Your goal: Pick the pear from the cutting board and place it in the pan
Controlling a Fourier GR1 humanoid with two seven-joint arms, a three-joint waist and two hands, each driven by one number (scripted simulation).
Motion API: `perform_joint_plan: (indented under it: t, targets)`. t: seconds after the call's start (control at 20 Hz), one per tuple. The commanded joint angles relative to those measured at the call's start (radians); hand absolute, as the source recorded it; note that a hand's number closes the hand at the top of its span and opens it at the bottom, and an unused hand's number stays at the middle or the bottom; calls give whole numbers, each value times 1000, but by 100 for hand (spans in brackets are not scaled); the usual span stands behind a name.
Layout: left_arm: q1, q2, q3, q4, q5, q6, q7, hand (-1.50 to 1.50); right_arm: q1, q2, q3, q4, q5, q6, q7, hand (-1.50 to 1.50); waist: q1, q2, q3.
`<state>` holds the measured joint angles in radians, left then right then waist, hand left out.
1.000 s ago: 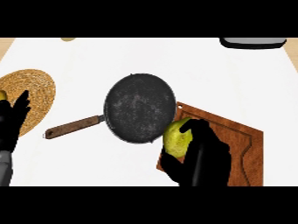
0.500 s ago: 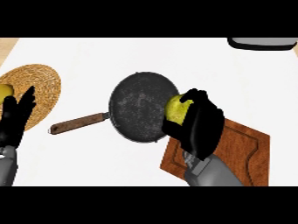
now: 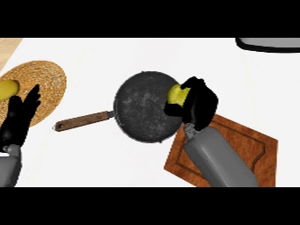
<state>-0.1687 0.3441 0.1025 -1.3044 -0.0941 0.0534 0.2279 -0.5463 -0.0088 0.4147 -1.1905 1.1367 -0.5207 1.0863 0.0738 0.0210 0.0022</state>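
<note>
The right hand [image 3: 198, 105] is curled round the pear [image 3: 175, 93], fingers and thumb wrapped over it so that only its yellow-green left side shows. Hand and pear are over the right edge of the pan [image 3: 145, 107]; whether the pear touches the pan cannot be told. The pan is dark and round, sitting near the middle of the counter [image 3: 126, 57], with its brown handle [image 3: 82, 121] pointing toward the lower left. The cutting board [image 3: 243, 140] lies toward the counter's lower right, one corner tucked just beside the pan's lower right rim, and the grey right forearm [image 3: 217, 158] crosses over it. Near the counter's left edge sits a round woven mat [image 3: 48, 79] with a yellow fruit [image 3: 4, 89] on its left part. The left hand [image 3: 19, 121] rests over the mat's lower edge, fingers straight and close together, pointing up. A grey object [image 3: 272, 44] shows at the counter's top right corner
</note>
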Motion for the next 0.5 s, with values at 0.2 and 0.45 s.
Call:
perform_joint_plan:
  t: [0.2, 0.45]
  targets:
    - [-37, -16, -13, 1, -7, 3, 5, 0, -56, 8, -75, 238, -283, -364, -65, -150, 28, 14, 3]
    - [-61, -33, -38, 1, -25, 8, 22, 0, -170, 9, -39, 380, -400, -474, -141, -150, 48, 16, 2]
